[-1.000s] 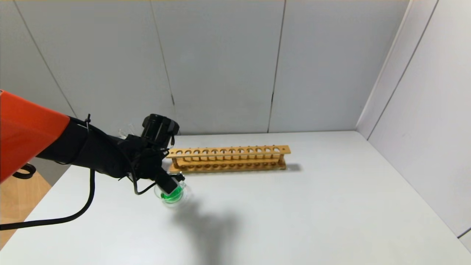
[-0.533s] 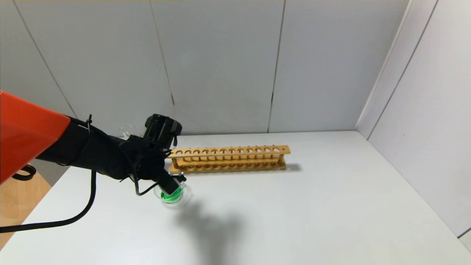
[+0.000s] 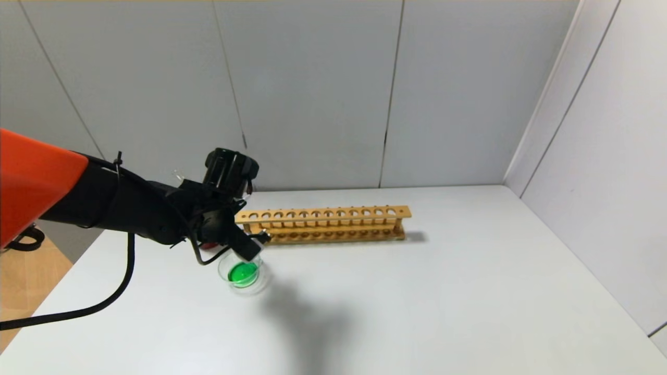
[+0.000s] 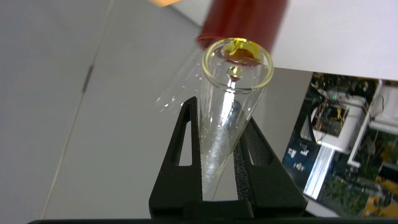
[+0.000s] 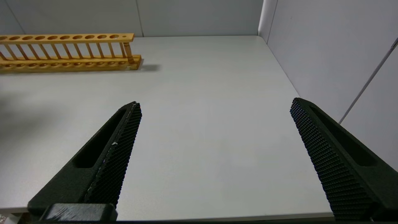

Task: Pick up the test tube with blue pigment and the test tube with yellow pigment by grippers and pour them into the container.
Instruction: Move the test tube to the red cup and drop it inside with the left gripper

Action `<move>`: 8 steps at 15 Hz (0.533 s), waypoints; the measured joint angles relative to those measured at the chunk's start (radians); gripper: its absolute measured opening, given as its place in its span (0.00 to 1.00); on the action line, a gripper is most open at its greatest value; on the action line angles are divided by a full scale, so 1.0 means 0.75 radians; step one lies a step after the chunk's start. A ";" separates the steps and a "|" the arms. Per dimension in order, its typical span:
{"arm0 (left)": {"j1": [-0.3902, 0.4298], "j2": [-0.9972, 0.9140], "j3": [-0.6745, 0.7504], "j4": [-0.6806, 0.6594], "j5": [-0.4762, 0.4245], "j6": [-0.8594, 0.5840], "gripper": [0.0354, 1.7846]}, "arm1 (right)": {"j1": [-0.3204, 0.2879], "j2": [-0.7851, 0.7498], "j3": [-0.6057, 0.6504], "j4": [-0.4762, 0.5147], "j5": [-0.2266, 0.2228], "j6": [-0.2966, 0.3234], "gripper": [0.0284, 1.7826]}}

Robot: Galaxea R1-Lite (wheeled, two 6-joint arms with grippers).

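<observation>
Yellow-pigment tube held above the dish

The test tube with yellow pigment [image 4: 228,102], nearly drained, sits clamped in the left end effector [image 4: 222,124] just above the container [image 3: 241,273] of green liquid on the table [image 3: 443,291]; right end effector [image 5: 214,140] gapes wide, empty.

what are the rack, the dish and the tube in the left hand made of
Rack: looks like varnished light wood, honey colour with drilled holes. Dish: clear glass or possibly plastic, green liquid showing through its wall. Tube: clear glass by its glossy rolled rim with yellow drops, clamped in the left hand.
</observation>
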 joint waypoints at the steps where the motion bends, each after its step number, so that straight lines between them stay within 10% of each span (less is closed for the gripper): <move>1: -0.008 -0.017 -0.030 -0.001 -0.023 -0.029 0.17 | 0.000 0.000 0.000 -0.001 0.001 0.000 0.98; 8: -0.085 -0.136 -0.183 0.027 -0.096 -0.850 0.17 | 0.000 0.000 0.000 0.000 0.000 0.000 0.98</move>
